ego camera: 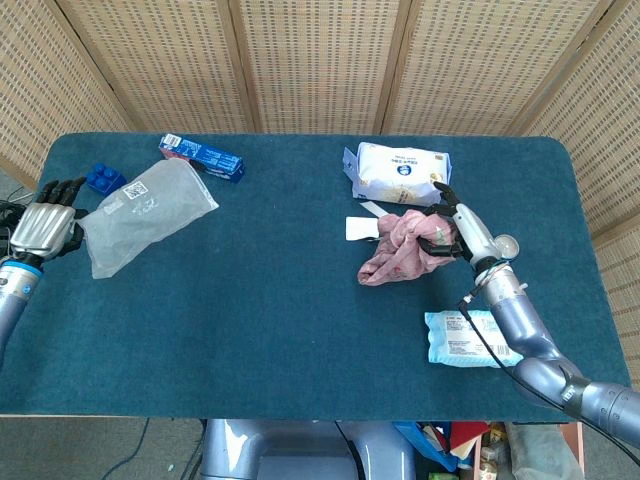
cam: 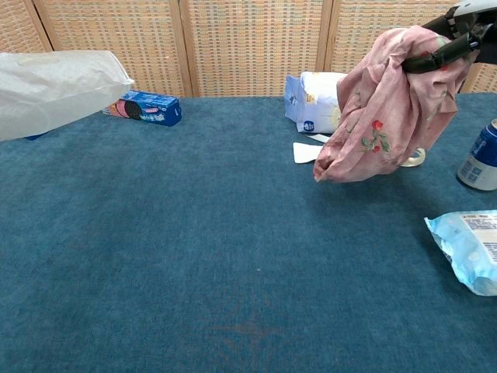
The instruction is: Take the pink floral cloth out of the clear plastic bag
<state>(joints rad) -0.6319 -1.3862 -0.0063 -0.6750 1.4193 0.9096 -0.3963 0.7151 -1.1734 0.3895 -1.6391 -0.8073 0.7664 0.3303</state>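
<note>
The pink floral cloth [ego camera: 398,247] [cam: 382,109] hangs free in the air on the right, fully outside the bag. My right hand [ego camera: 458,228] [cam: 463,31] grips its top, bunched between the fingers. The clear plastic bag [ego camera: 140,213] [cam: 54,87] is far off to the left, empty and lifted off the table. My left hand [ego camera: 42,225] holds its end at the table's left edge; that hand shows only in the head view.
A white card [ego camera: 361,228] lies on the blue table [ego camera: 300,330] under the cloth. Behind stand a white wipes pack [ego camera: 400,174], a blue biscuit box [ego camera: 200,157] and a blue brick [ego camera: 104,178]. A can [cam: 480,155] and a light-blue packet [ego camera: 470,338] sit at right.
</note>
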